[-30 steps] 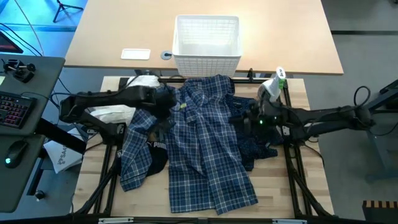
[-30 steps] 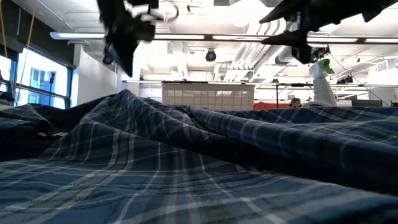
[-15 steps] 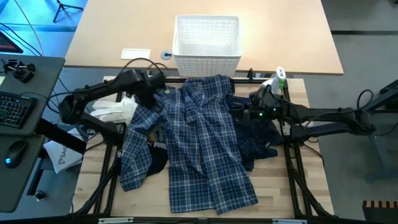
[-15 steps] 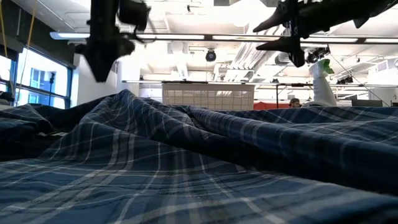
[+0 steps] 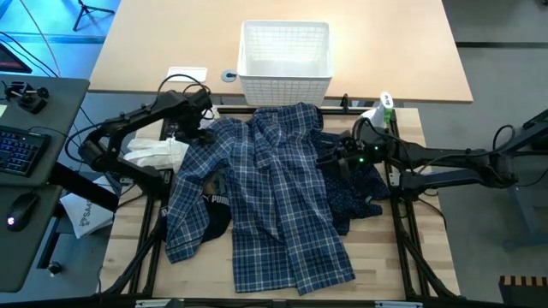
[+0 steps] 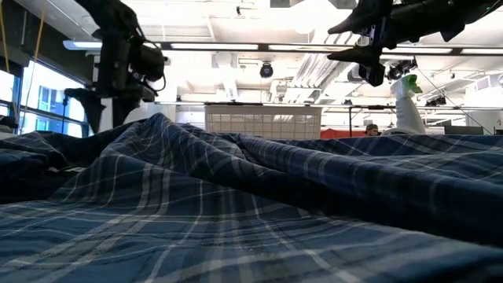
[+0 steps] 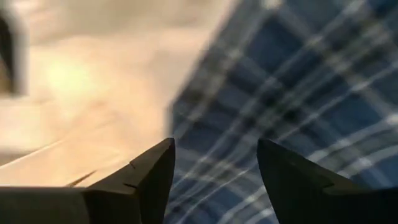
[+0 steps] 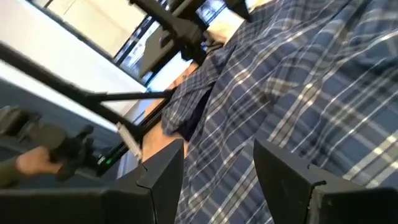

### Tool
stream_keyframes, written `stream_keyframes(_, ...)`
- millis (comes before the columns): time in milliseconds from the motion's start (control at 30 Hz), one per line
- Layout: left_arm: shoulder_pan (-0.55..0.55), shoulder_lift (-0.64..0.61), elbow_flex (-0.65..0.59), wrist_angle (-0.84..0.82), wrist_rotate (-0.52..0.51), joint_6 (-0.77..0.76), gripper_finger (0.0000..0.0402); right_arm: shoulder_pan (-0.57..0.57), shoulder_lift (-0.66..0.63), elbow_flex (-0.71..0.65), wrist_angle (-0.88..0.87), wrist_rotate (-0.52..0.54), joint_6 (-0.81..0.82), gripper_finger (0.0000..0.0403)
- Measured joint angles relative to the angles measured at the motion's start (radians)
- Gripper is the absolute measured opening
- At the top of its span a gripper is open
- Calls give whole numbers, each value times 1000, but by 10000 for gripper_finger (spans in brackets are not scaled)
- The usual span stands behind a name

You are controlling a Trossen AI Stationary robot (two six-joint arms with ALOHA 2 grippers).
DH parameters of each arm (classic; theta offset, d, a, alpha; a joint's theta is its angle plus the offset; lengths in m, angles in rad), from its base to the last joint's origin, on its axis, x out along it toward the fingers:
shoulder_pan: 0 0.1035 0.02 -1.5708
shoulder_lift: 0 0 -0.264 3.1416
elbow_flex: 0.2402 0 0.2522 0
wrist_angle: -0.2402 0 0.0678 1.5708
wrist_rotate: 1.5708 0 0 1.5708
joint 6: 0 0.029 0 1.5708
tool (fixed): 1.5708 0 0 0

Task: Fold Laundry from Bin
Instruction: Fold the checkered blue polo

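I am seeing my left gripper [image 7: 214, 163] standing with its two fingers apart and nothing between them, hanging just over the edge of the blue-white plaid shirt [image 5: 265, 192] where the cloth is meeting bare wood. In the high view that left gripper [image 5: 195, 128] is sitting at the shirt's far left corner, near the white cloth [image 5: 154, 154] that is lying bunched on the table's left side. In the low view it [image 6: 96, 106] is hanging above the plaid folds [image 6: 251, 204] without touching them.

My right gripper [image 8: 217, 163] is also standing with fingers parted and empty, looking across the plaid shirt [image 8: 298, 93]. From above, the right gripper [image 5: 330, 159] is hovering at the shirt's right edge, just over the navy dotted trousers [image 5: 355, 198] that are showing from beneath the plaid. In the low view it [image 6: 363, 41] is hanging well above the cloth.

The shirt is lying spread across the wooden table [image 5: 377, 257], covering most of its middle. A black piece with white Puma lettering [image 5: 214, 214] is peeking out at the shirt's left edge. The bin [image 5: 285, 60] is standing upright on the far table, just beyond the shirt's collar end. A spray bottle [image 5: 379, 114] is standing near the table's far right corner.
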Motion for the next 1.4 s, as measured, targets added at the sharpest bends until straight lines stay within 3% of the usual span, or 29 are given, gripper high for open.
stream_keyframes(100, 8, 0, -33, 38, 119, 14, 202, 2, 0, 0, -21, -6, -19, 188)
stream_keyframes(200, -2, 1, -31, 62, 198, 29, 160, 2, 0, 0, -34, -9, -22, 188)
stream_keyframes(367, -48, -1, 25, 69, 197, 59, 30, 2, 0, 0, -50, -13, -23, 188)
stream_keyframes(433, -61, -1, 52, 63, 186, 63, 11, 3, 0, 0, -52, -13, -23, 188)
stream_keyframes(633, -55, -1, 122, -94, -11, 23, 25, 3, 0, 0, -66, -13, -23, 188)
stream_keyframes(800, 35, 2, 95, -136, -19, 45, 57, 3, 0, 0, -70, -12, -23, 188)
stream_keyframes(1067, 115, 3, -52, -55, 31, 103, 174, 3, 0, 0, -70, -5, -16, 188)
stream_keyframes(1167, 107, 3, -94, -2, 36, 130, 198, 3, 0, 0, -70, -5, -15, 188)
stream_keyframes(1267, 86, 3, -112, 40, 39, 135, 184, 3, 0, 0, -70, -5, -15, 188)
stream_keyframes(1400, 42, 3, -100, 60, 80, 181, 96, 3, 0, 0, -70, -5, -15, 188)
